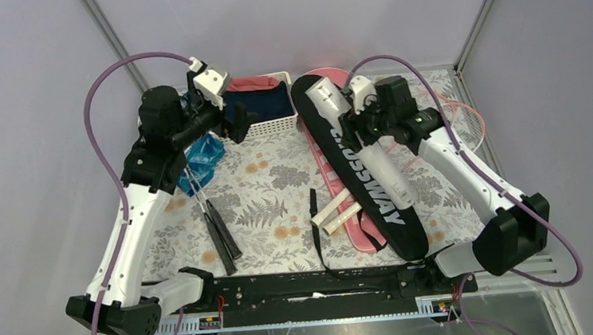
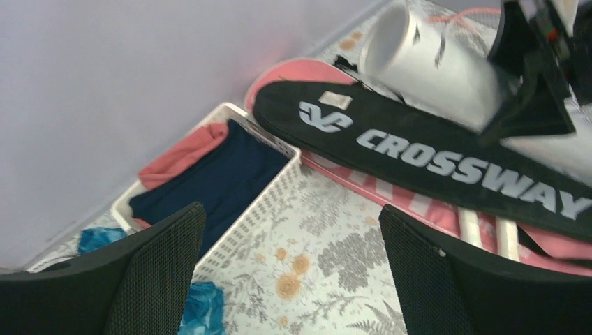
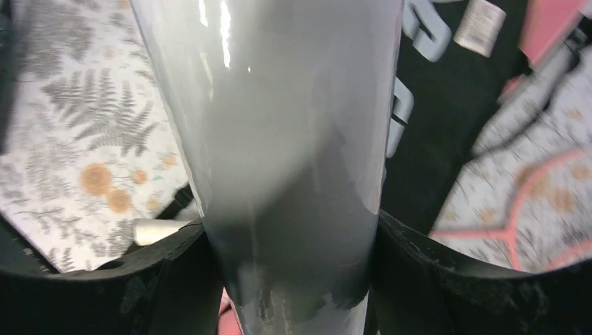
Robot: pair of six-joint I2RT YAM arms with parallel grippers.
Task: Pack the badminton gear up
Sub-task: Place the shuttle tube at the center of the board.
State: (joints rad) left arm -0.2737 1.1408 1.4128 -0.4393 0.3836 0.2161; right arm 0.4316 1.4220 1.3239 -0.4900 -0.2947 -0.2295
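Now: right gripper point(image 3: 290, 230) clamped on shuttlecock tube point(image 3: 279, 105); left gripper point(image 2: 290, 213) wide open, empty.

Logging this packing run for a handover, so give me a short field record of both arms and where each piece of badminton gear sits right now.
left gripper: jaws open, empty, by the white basket
right gripper: jaws shut on the shuttlecock tube
shuttlecock tube: held above the black CROSSWAY bag
pink bag: under the black bag, two white handles at its edge
black-handled rackets: loose on the table, left side
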